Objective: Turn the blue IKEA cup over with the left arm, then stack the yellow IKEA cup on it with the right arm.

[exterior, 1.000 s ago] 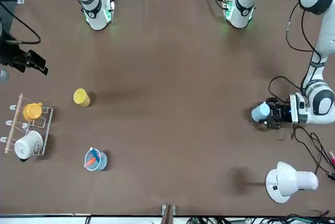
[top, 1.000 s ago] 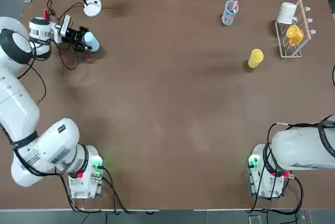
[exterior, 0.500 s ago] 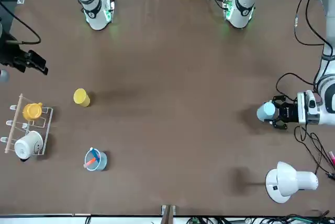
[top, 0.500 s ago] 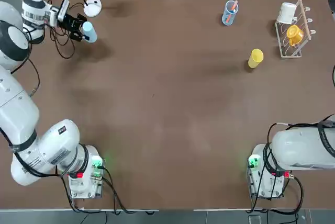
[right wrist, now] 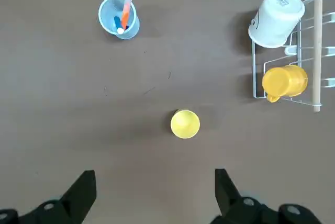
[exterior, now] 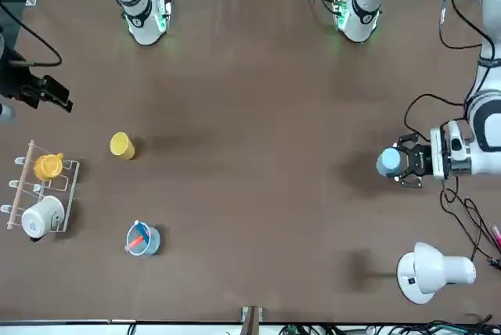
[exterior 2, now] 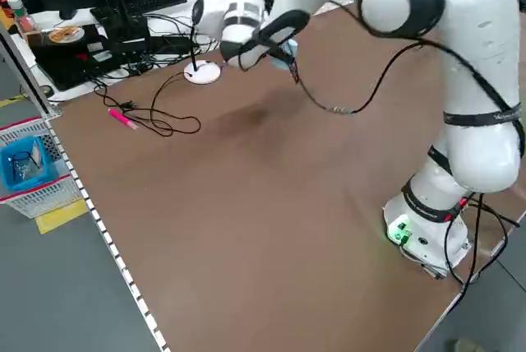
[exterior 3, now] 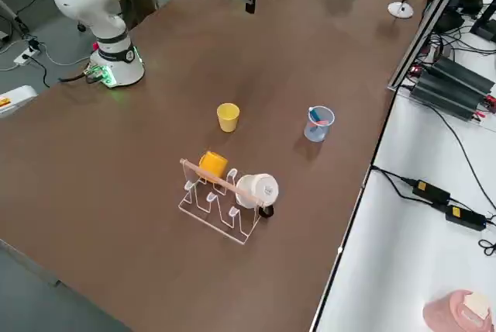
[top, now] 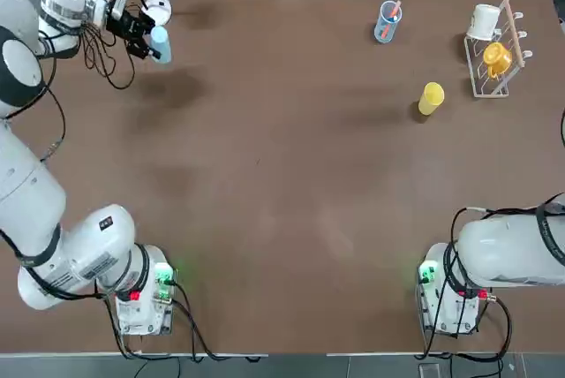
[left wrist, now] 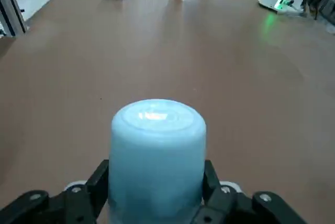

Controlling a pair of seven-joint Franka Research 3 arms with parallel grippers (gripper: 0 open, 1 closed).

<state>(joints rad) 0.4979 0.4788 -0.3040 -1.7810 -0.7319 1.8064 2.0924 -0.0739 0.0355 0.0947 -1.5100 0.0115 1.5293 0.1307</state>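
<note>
We note the blue IKEA cup [left wrist: 158, 140] in the left gripper [left wrist: 156, 167], the two fingers pinching it from opposite sides. The cup is pale blue and opaque, with smooth walls, a softly rounded edge and a closed base that carries a faint ring and a small bright glint. We see it held over the table [top: 265, 192], near the white lamp [exterior: 434, 272]. The right gripper [right wrist: 156, 171] is spread wide, nothing between its fingers. We find the yellow IKEA cup [right wrist: 185, 124] ahead of those fingers and apart from them, upright on the table: plain bright yellow, tapered, no handle, mouth open and its paler inside visible. Past it from the right gripper stands the clear blue glass [right wrist: 119, 17] with sticks; off to the right gripper's right is the rack [right wrist: 317, 51], with a white mug [right wrist: 276, 20] and an orange-yellow mug [right wrist: 284, 81].
</note>
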